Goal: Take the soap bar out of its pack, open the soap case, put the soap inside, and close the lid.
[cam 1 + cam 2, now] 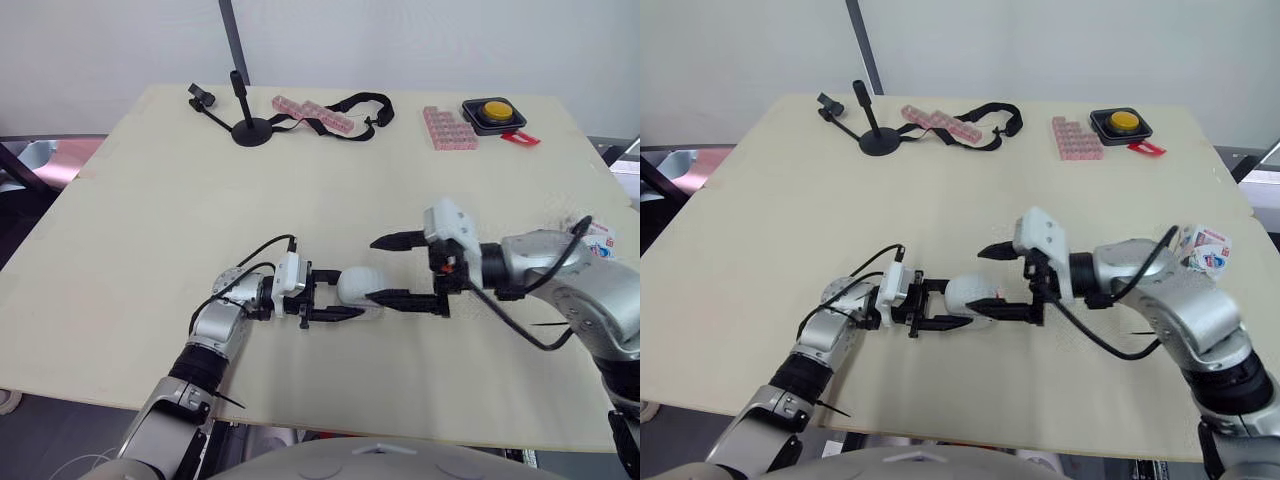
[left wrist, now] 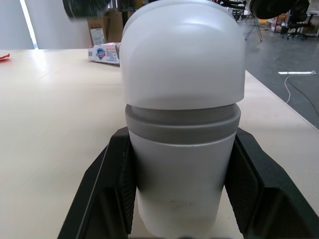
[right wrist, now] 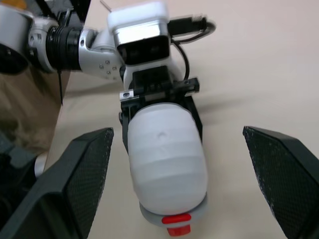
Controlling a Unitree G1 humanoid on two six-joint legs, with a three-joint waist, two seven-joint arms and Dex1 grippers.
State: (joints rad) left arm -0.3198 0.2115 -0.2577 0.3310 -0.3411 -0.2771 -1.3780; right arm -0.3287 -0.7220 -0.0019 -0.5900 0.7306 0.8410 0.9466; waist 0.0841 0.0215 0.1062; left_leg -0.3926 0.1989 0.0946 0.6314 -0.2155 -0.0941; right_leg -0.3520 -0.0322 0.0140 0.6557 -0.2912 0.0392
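— Gripping what, the left tool (image 1: 345, 294)?
— The white soap case (image 1: 362, 284), clamped by one end and held upright, forearm low.
— And the right tool (image 1: 375, 268)?
— Spread wide, a finger either side of the case's other end, wrist turned inward. The soap pack (image 1: 1203, 247) sits behind that arm.

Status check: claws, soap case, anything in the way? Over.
Left claw shut on soap case, lid on. Right claw open, straddling its free end. Soap pack lies at table's right edge, clear of both claws.

Left end effector (image 1: 348, 293) clamped, right end effector (image 1: 377, 268) spread wide.
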